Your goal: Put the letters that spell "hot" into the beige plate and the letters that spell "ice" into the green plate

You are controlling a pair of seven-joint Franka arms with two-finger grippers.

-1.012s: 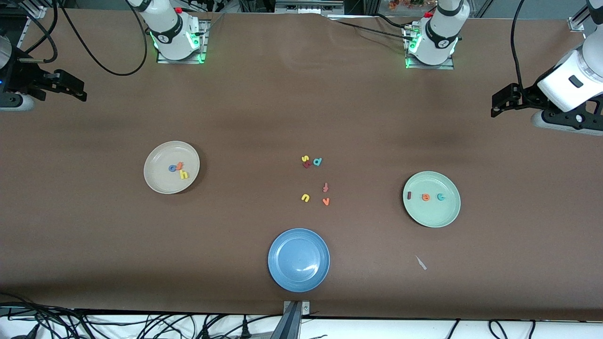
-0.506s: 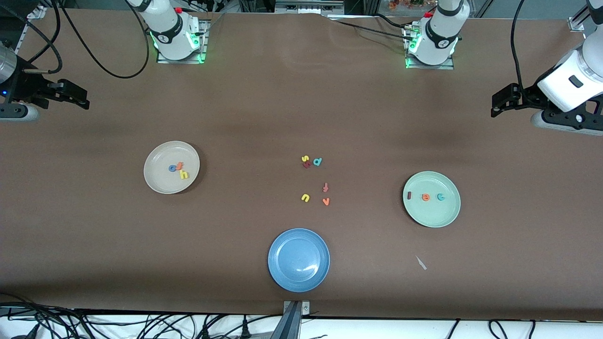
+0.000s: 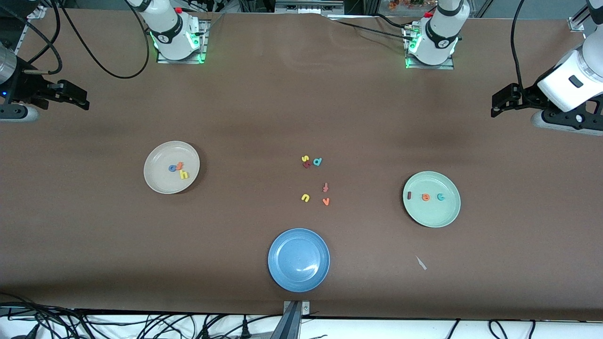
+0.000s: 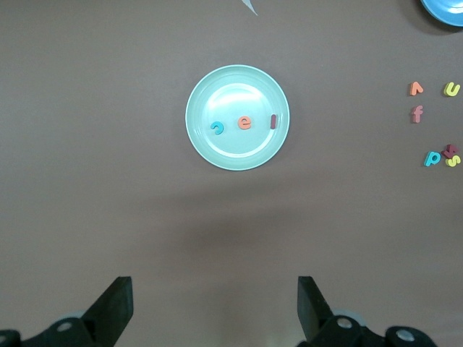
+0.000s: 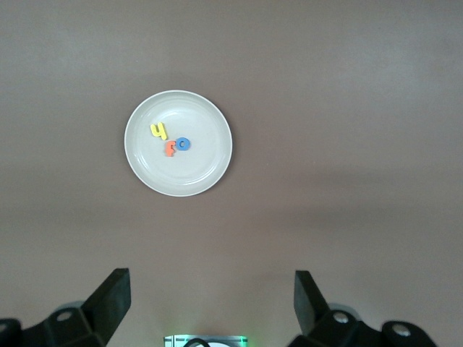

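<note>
The beige plate point(image 3: 155, 181) lies toward the right arm's end of the table and holds the blue "o" point(image 3: 172, 168), orange "t" point(image 3: 179, 165) and yellow "h" point(image 3: 183, 174). The green plate point(image 3: 433, 216) lies toward the left arm's end and holds the dark red "i" point(image 3: 409, 195), orange "e" point(image 3: 426, 197) and teal "c" point(image 3: 441, 197). My right gripper point(image 3: 80, 96) hangs open and empty, high over its end of the table. My left gripper point(image 3: 499, 101) hangs likewise at its own end. Each wrist view shows wide-apart fingers, the left gripper point(image 4: 215, 307) and the right gripper point(image 5: 211, 300).
A blue plate point(image 3: 282, 278) sits near the front edge at mid-table. Loose letters lie between the plates: yellow "s" point(image 3: 305, 158), teal "d" point(image 3: 317, 162), pinkish "t" point(image 3: 325, 187), yellow "n" point(image 3: 305, 197), orange "v" point(image 3: 325, 201). A small white scrap point(image 3: 420, 262) lies nearer the front camera than the green plate.
The right gripper shifted slightly at its end of the table a second ago and has since held still. The left arm, plates and letters have not moved.
</note>
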